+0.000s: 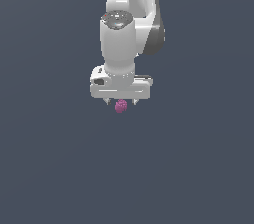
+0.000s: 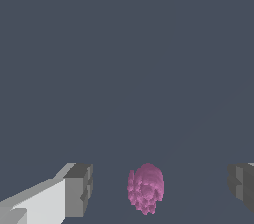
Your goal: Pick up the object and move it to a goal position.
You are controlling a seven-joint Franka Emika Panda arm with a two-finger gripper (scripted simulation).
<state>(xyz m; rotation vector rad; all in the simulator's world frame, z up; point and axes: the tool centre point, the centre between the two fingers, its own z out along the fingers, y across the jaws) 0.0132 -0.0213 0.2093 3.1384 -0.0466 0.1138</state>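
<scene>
The object [image 1: 121,106] is a small magenta-pink, bumpy, rounded lump. In the exterior view it sits just below the white gripper [image 1: 122,103], between the two short fingertips. In the wrist view the object [image 2: 146,188] lies in the gap between the two grey finger pads [image 2: 79,190], with clear space on both sides. The gripper [image 2: 161,188] is open and touches nothing. Whether the lump rests on the surface or the fingers reach down around it cannot be told.
The surroundings are a plain dark blue-grey surface [image 1: 59,168] with no other objects. The white arm [image 1: 131,10] rises above the gripper toward the exterior view's top.
</scene>
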